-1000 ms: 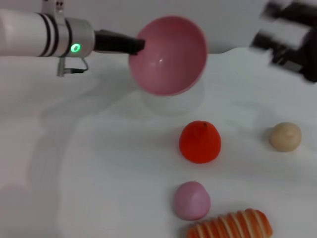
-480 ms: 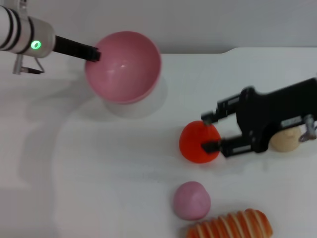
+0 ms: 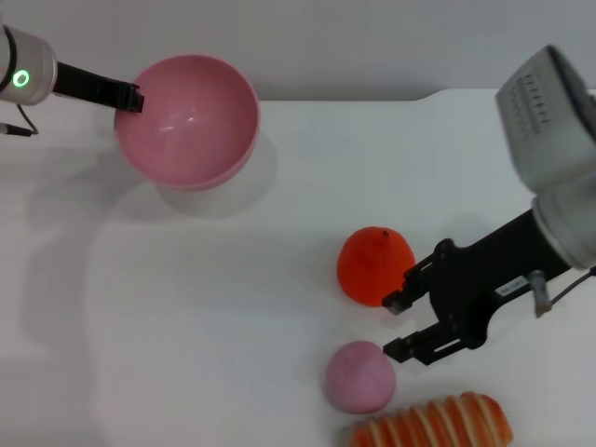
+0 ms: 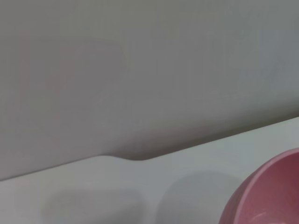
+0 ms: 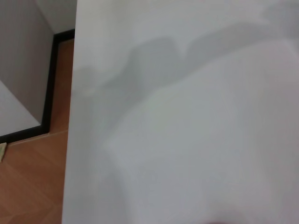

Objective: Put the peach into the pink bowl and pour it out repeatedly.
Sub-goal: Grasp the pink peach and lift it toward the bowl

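With the peach (image 3: 359,376) lying on the table (image 3: 233,307) beside our spread-open right gripper (image 3: 399,327), we are holding the empty pink bowl (image 3: 186,121) pinched in the left gripper (image 3: 130,96), nothing loaded yet.

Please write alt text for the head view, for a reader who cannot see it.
The right tool, open, hovers just beside the peach on the white table, near an orange-red fruit. The left tool holds the empty pink bowl by its rim.
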Controlling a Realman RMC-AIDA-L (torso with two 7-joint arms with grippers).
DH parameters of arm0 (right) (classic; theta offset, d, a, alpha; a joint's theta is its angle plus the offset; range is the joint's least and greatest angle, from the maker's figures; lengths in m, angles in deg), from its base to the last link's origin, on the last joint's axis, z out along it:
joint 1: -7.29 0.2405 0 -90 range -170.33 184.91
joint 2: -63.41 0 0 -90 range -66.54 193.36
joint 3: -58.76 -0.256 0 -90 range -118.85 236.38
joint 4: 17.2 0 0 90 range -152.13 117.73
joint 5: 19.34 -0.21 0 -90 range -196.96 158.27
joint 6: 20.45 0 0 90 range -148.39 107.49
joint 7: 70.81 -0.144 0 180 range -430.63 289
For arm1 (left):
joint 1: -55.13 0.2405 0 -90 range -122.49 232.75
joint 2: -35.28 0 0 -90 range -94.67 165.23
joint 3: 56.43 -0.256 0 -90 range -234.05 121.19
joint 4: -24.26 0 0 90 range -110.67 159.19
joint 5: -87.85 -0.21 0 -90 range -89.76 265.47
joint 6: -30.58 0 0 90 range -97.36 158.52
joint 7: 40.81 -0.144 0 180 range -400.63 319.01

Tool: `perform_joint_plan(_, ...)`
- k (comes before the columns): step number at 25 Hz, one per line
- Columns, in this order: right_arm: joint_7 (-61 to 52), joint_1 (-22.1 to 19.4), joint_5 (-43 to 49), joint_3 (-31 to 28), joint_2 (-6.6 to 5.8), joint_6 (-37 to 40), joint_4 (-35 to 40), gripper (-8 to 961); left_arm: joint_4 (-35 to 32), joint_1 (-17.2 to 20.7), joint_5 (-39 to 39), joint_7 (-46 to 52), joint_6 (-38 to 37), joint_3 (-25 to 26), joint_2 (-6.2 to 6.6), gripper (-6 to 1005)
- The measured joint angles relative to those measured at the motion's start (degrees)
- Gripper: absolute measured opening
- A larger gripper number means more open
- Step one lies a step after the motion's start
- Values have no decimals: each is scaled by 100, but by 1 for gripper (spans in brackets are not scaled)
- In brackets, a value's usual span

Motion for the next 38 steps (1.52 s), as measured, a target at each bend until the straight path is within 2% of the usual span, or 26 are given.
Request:
perform_joint_plan(4,-83,89,52,263,25,-375,-403,562,-2,32,-9,-16,-6,9,-5,122)
perform_joint_plan(12,-414,245,33,1211,40,-1315,-1110,561,-45,90,-17,-62,-8,-13,-122,123)
perform_joint_plan(17,-450,332,16,1402,49,-1383,-1394,561,-57,101,-17,-71,-8,-34,-142,124)
perform_joint_plan(27,-491,356,12,1576,49,-1459,-1434,561,-60,152,-18,-155,-8,-39,-195,125)
perform_joint_plan(32,-471,344,28,1672,49,-1509,-1414,428,-72,181,-8,-192,-12,-23,-213,126)
perform_joint_plan(38,-505,303,20,1655,42,-1479,-1280,199,-77,187,-9,-232,-16,-9,-224,127)
